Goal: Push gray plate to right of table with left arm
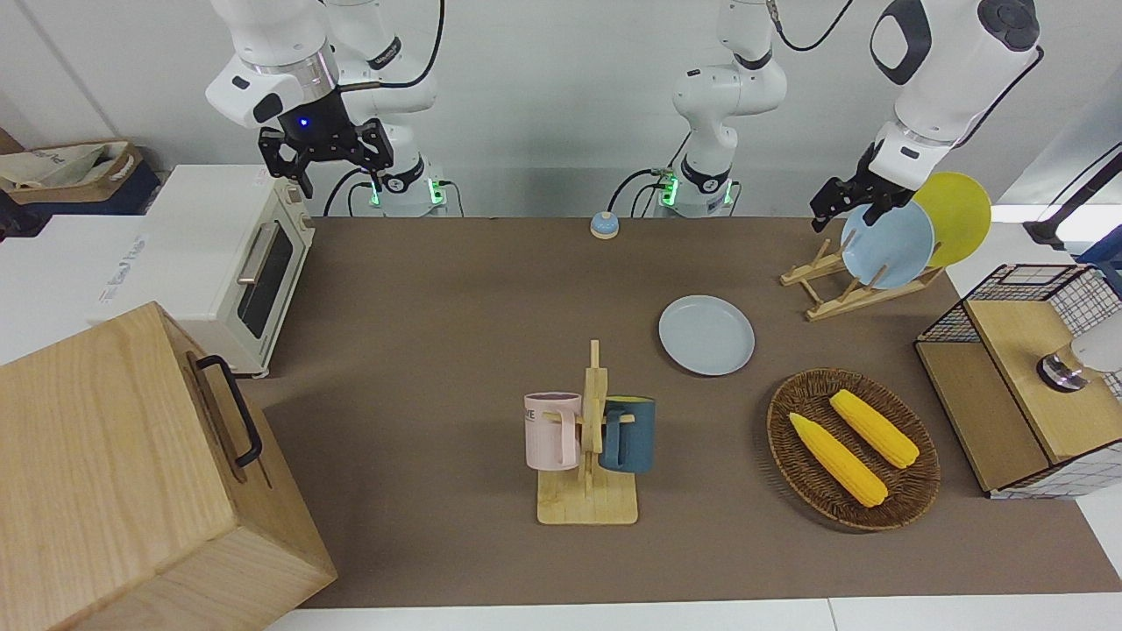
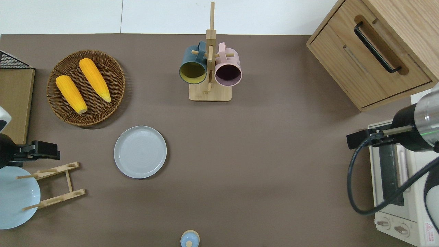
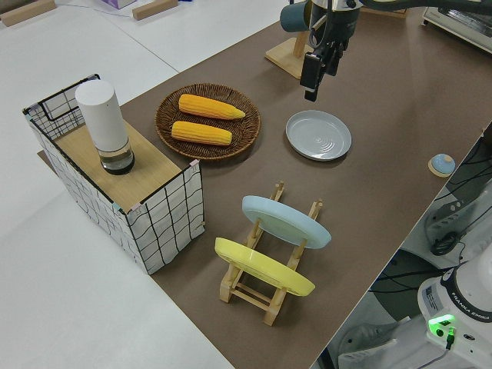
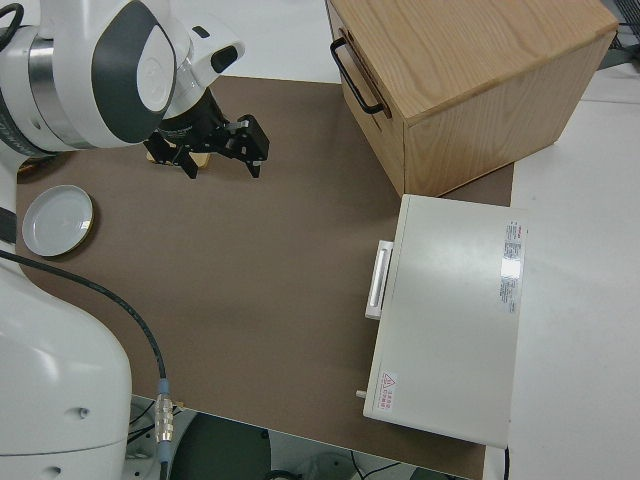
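Gray plate [image 2: 140, 152] lies flat on table [image 2: 260, 144]; pink mug [image 1: 552, 429] reads "VE".

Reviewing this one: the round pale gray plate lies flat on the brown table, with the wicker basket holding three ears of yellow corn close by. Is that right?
Not quite. The wicker basket holds two ears of yellow corn, not three, as the overhead view shows. The round pale gray plate does lie flat on the brown table close by.
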Motion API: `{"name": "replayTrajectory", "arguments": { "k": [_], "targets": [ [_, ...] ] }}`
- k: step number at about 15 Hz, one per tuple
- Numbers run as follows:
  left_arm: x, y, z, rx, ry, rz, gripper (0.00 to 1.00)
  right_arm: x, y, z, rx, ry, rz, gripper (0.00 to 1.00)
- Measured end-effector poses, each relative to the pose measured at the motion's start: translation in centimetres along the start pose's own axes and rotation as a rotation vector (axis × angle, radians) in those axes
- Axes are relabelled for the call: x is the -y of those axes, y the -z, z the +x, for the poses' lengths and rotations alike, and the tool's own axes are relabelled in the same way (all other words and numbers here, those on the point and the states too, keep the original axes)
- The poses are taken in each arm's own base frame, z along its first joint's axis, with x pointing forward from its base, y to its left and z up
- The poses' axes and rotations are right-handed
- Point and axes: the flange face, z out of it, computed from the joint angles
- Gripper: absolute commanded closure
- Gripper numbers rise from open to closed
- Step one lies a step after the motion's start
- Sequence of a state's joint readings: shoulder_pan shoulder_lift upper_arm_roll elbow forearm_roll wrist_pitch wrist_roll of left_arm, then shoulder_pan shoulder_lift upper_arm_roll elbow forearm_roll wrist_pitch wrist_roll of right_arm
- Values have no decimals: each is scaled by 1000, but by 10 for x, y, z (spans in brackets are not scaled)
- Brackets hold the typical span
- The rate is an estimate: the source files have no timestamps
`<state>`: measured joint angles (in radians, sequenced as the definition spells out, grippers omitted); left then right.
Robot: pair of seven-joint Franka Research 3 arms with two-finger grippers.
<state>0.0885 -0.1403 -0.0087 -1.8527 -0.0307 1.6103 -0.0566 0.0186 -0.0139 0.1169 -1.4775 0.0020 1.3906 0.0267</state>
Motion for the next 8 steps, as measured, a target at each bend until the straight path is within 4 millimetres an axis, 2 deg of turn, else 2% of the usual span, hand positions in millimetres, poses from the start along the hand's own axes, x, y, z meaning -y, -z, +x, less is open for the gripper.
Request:
{"name": "replayTrajectory", "arguments": {
  "k": [3,8],
  "targets": [
    [-4,-10,-1,21,19,-5,9,0,0,0,0,0,0,17],
    [-7,-44,4,39,52,-40,9,0,0,0,0,0,0,17]
  ]
}}
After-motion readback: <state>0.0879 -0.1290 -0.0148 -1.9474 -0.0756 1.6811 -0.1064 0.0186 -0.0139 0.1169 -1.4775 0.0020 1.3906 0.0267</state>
